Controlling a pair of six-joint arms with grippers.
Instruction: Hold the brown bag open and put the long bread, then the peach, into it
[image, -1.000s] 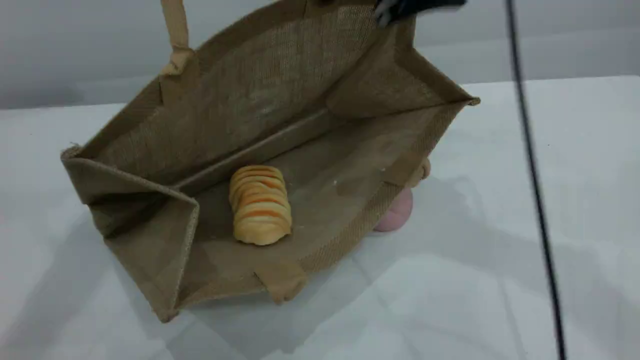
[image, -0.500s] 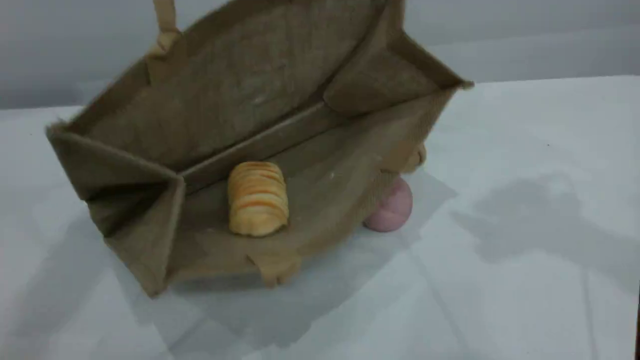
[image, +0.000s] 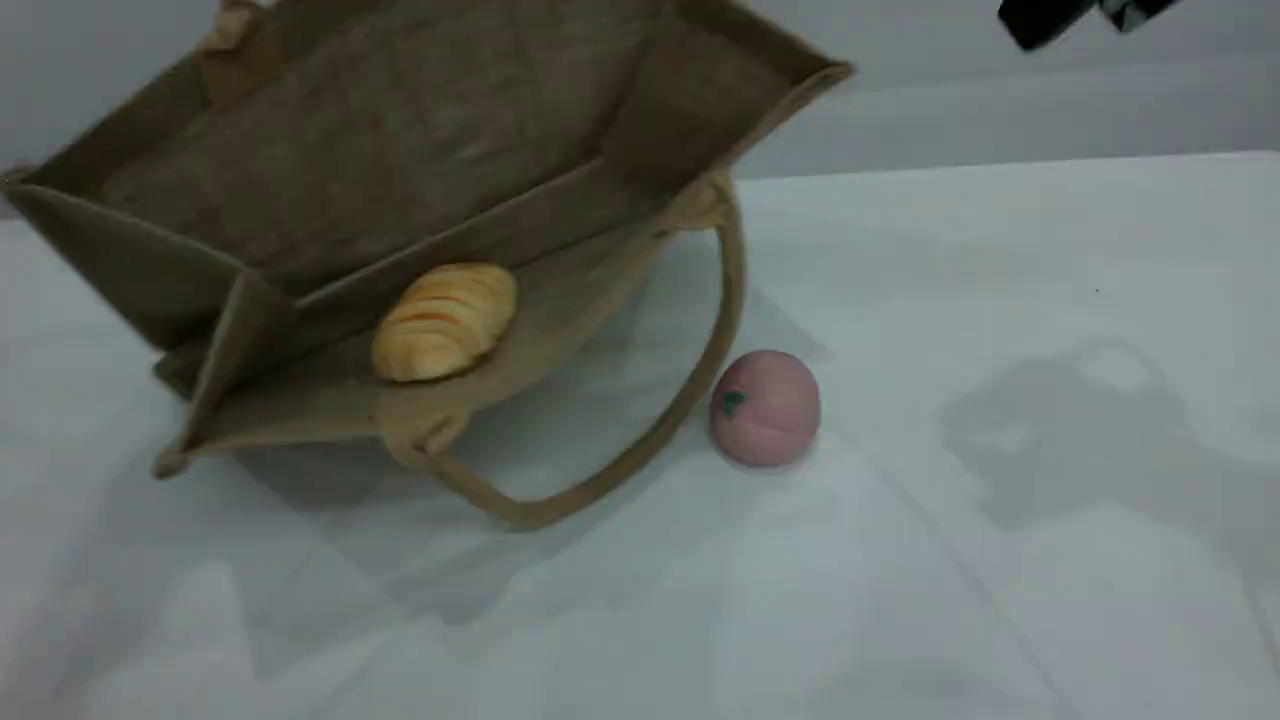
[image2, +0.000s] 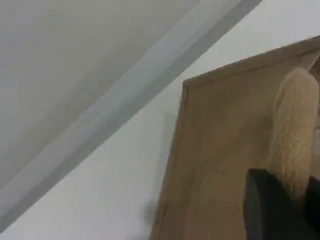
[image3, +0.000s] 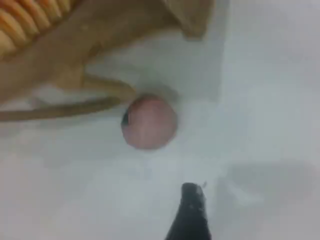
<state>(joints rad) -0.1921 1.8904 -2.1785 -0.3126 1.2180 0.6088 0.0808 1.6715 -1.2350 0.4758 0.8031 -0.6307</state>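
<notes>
The tan woven jute tote bag (image: 400, 150) hangs tilted with its mouth open, the left gripper (image2: 287, 200) clenched on its beige rope handle (image2: 292, 135). The golden ridged long bread (image: 445, 320) lies inside. The pale pink round peach (image: 765, 407) sits on the white table (image: 1000, 500) outside it; the right gripper (image3: 190, 212), jaws released, hovers nearby.

The worktop (image: 1000, 620) is plain white and smooth, running from the near edge to the far edge of the scene. Faint straight crease lines (image: 930, 540) cross it at a slant, heading toward the near right corner. A soft grey shadow (image: 1080, 440) lies on it toward the right edge. A tiny dark speck (image: 1097, 291) sits nearer the far right corner. Behind the far edge stands a pale grey wall (image: 920, 30) with a lighter band (image: 1000, 110) along its foot. Both wrist views show the same white surface, blurred.
</notes>
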